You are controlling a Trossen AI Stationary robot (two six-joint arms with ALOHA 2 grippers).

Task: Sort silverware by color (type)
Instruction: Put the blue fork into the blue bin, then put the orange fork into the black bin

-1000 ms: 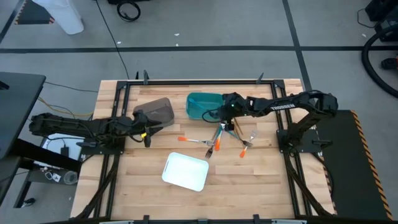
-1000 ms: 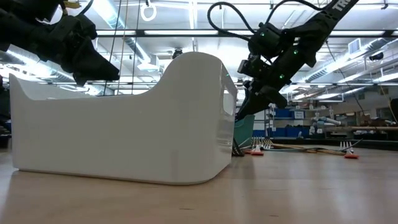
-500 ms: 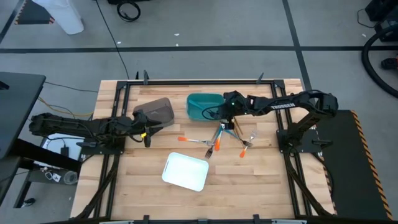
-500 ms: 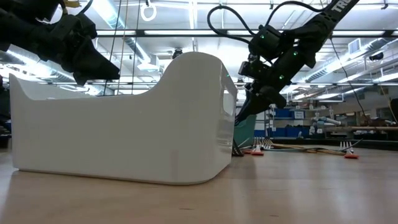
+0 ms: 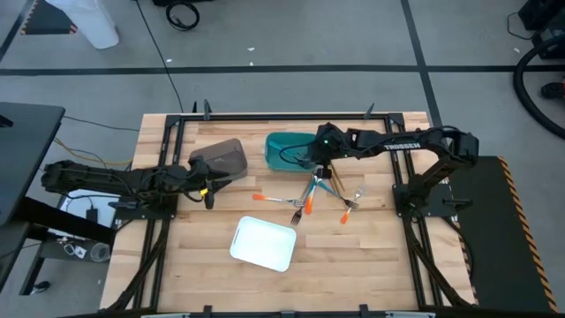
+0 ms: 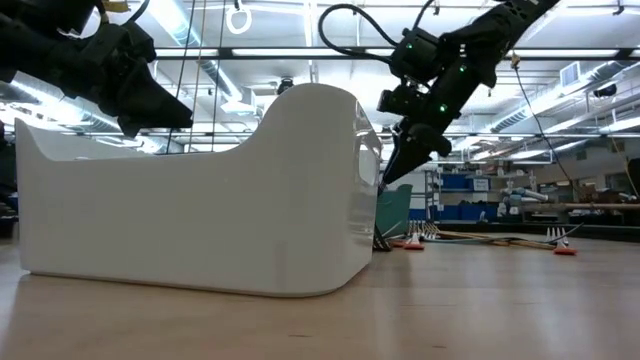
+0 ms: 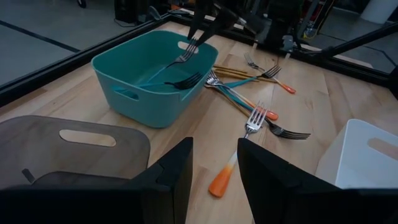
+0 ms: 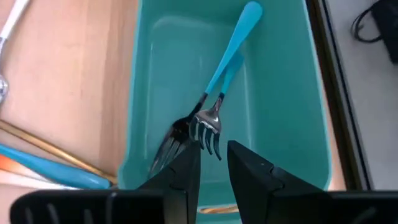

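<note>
Right end effector [image 8: 212, 163] of mine hangs over the teal bin [image 8: 283, 106], its fingers parted, gripping nothing. Two teal-handled forks [image 8: 214, 102] lie inside; one leans on the smooth plastic wall and could slide. Beyond, slim orange and gold silverware [image 5: 309, 196] crisscrosses the wooden tabletop [image 5: 388, 247], tangle-prone.

From table height the white tray [image 6: 200, 200] blocks nearly everything — the teal bin [image 6: 393, 210] shows only as a sliver behind it. From overhead, the right tool [image 5: 316, 162] is too small to judge; perhaps a fork hangs there — the silverware pile [image 5: 311, 196] blurs together.
</note>
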